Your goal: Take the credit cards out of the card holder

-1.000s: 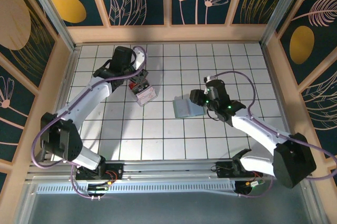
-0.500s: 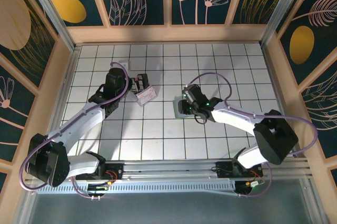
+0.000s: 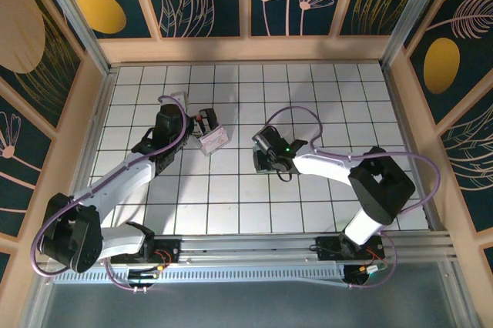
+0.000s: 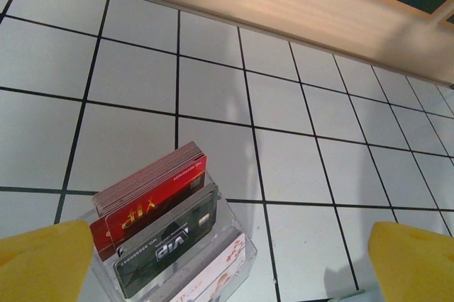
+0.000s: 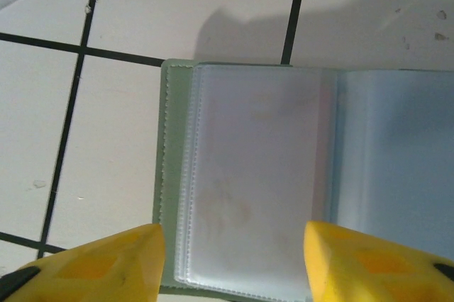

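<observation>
**Right arm swings in over the card holder, left arm backs off the box**

Over the last second the right arm has swept leftward across the table (image 3: pixel 231 205). Its wrist now sits above the card holder (image 5: pixel 248 174) instead of at the holder's right edge. The left arm has pulled back toward the near left, so its wrist has come off the clear box (image 3: pixel 213 140) and now stands just to the left of it.

The left fingers (image 4: pixel 42 263) are spread wide, one yellow tip in each lower corner of the left wrist view, with nothing between them. The clear box lies low between them, holding a row of cards (image 4: pixel 152 203) on edge: a red stack at the back, a black one in front of it and a whitish one nearest the camera.

The right fingers (image 5: pixel 106 263) are parted about as wide as one panel and pinch nothing that can be seen. In the right wrist view the card holder lies open and flat on the white tiles. Its grey-green left panel sits between the two yellow tips, and a bluish panel runs off to the right. A clear sleeve covers the left panel, and a credit card (image 5: pixel 241 196) shows faintly through it, whitish with pale pink marks, still inside the holder.
</observation>
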{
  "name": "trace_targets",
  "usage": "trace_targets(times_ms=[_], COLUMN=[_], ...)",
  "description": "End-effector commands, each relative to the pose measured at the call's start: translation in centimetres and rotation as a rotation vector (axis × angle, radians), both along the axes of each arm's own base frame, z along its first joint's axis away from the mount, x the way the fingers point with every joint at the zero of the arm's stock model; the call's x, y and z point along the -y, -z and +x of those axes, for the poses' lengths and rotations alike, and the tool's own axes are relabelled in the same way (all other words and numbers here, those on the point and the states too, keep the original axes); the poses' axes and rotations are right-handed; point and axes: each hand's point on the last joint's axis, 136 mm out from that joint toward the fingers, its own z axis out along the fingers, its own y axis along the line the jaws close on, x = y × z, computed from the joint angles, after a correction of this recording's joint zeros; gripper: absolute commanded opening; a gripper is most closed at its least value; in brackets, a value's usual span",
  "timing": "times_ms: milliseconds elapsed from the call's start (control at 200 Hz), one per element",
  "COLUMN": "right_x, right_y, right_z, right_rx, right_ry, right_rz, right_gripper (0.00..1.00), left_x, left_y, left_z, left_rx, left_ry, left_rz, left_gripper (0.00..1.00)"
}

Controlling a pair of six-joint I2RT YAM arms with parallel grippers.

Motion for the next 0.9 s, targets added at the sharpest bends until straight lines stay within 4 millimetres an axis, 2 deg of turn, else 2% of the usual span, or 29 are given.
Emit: trace_targets(times_ms=[0, 420, 731, 896], right_x=[0.6, 0.9, 1.3, 1.1], right_y=[0.1, 2.4, 3.4, 3.5], right_z=[0.5, 0.1, -0.3, -0.5], right_rx=[0.015, -0.026, -0.048, -0.057], right_ry=[0.019, 0.016, 0.02, 0.013], right_rz=[-0.062, -0.095, -0.12, -0.105], right_gripper=[0.58, 0.58, 0.44, 0.27], left_x=[0.4, 1.0, 1.6, 2.2], left_y=[0.4, 0.1, -0.6, -0.8], left_z=[0.2, 0.2, 0.1, 0.0], left_rx=[-0.001, 0.005, 0.031, 0.049], left_ry=[0.008, 0.032, 0.055, 0.063], left_rz=[-0.029, -0.051, -0.056, -0.032], left_gripper=[0.99, 0.99, 0.99, 0.99])
